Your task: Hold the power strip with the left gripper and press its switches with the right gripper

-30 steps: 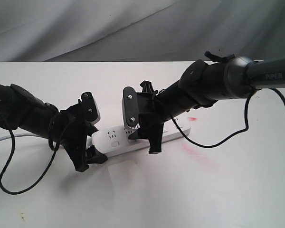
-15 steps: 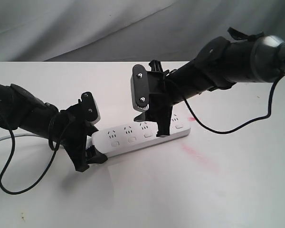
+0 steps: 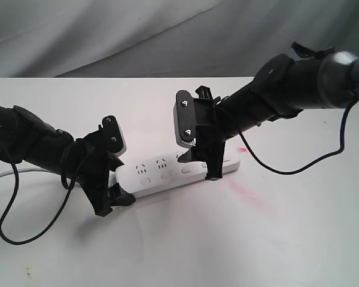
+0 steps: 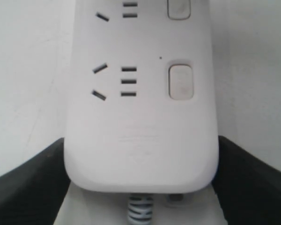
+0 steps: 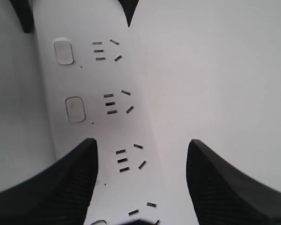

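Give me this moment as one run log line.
left claw: shut on power strip, cord end | right claw: open over switches, contact unclear

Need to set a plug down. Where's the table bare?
Bare: the table on the camera's side of the power strip, and along the grey backdrop. Crowded: mid-table, around the left gripper and right gripper.

One power strip (image 3: 167, 174), and two grippers at it: the left gripper (image 3: 113, 200) and the right gripper (image 5: 141, 150). Ahead of the right gripper's jaws, two switches (image 5: 64, 51) show whole, and a third peeks in nearer its wrist. Four outlets (image 5: 105, 50) counted there. The strip's cord (image 4: 140, 208) end sits between the left jaws.
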`<act>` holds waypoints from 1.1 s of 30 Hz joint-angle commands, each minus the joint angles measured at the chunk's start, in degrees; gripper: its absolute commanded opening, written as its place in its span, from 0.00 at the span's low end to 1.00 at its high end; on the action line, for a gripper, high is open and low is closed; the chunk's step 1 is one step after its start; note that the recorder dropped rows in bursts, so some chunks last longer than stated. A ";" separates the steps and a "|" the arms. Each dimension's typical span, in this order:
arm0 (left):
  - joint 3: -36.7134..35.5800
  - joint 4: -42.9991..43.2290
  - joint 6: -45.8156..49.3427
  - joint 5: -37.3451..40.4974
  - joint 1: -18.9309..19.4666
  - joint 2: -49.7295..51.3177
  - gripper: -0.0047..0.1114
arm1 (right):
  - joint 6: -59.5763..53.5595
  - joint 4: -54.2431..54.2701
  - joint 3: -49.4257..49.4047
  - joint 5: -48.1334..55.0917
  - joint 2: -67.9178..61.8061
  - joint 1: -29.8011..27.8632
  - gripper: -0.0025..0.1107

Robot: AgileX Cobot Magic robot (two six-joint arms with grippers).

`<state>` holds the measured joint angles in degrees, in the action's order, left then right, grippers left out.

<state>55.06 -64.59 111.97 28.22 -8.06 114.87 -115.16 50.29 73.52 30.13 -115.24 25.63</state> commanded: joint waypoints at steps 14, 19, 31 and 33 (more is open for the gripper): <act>-0.19 2.11 0.81 -2.53 0.11 0.40 0.62 | -0.56 -0.37 -0.37 -1.10 -2.32 -0.30 0.49; -0.19 2.11 0.81 -2.53 0.11 0.40 0.62 | -1.74 0.26 -0.37 -2.09 -2.58 -0.30 0.49; -0.19 2.11 0.81 -2.53 0.11 0.40 0.62 | -1.95 1.11 -0.37 -2.36 -4.46 -0.30 0.49; -0.19 2.11 0.81 -2.53 0.11 0.40 0.62 | -1.83 1.11 -0.37 -2.36 -4.46 -0.30 0.49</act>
<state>55.06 -64.59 111.97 28.22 -8.06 114.87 -116.87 51.46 73.52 27.63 -119.14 25.63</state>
